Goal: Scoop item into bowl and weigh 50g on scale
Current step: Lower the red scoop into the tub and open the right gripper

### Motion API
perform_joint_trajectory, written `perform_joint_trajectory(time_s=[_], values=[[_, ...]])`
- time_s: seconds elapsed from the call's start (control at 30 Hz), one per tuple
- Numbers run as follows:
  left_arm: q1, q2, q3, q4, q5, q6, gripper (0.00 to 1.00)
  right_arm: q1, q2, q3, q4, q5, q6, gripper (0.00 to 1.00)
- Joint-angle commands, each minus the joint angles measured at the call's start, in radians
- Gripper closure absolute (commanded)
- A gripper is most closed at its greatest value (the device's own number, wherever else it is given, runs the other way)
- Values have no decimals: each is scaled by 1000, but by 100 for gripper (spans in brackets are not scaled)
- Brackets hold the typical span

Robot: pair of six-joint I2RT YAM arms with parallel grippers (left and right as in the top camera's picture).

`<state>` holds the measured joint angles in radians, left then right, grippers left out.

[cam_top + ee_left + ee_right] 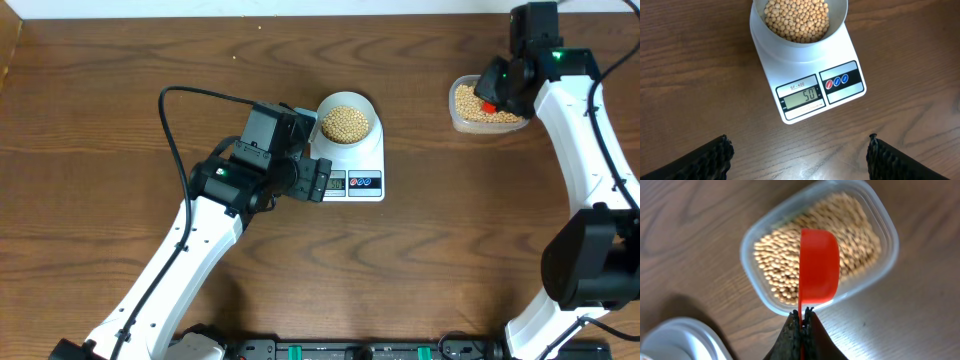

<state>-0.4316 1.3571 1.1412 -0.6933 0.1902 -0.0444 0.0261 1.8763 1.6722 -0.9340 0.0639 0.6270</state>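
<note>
The white bowl (345,122) stands on the far end of the white scale (366,160) and holds a heap of tan beans (796,20). The scale's display (806,95) reads 50. My left gripper (800,156) hovers at the left edge of the scale, open, with nothing between its fingers (715,155). My right gripper (803,314) is shut on the thin handle of a red scoop (818,265). The scoop hangs over a clear tub (892,240) of beans (785,265), its outer side facing the camera and its inside hidden.
The clear tub (458,112) sits at the back right of the wooden table, well apart from the scale. A white rounded object (685,340) is cut off at the lower left of the right wrist view. A black cable (170,130) loops over the table behind the left arm.
</note>
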Motion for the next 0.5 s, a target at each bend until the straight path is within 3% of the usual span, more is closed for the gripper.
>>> perform_joint_trajectory(time_s=[0.0,0.13,0.23,0.33,0.43,0.47], values=[[5,-20,-6,-2,8,10,12,-6,-19,-37,0,-14,222,89],[5,-20,-6,-2,8,11,12,-6,-19,-58,2,-14,233,52],[5,-20,-6,-2,8,10,12,-6,-19,-58,-6,-25,232,38],[5,-20,-6,-2,8,10,12,-7,-19,-58,-6,-56,201,30],[5,-20,-6,-2,8,10,12,-7,-19,-58,-6,-82,135,11],[5,-20,-6,-2,8,10,12,-7,-19,-58,-4,-86,110,9]])
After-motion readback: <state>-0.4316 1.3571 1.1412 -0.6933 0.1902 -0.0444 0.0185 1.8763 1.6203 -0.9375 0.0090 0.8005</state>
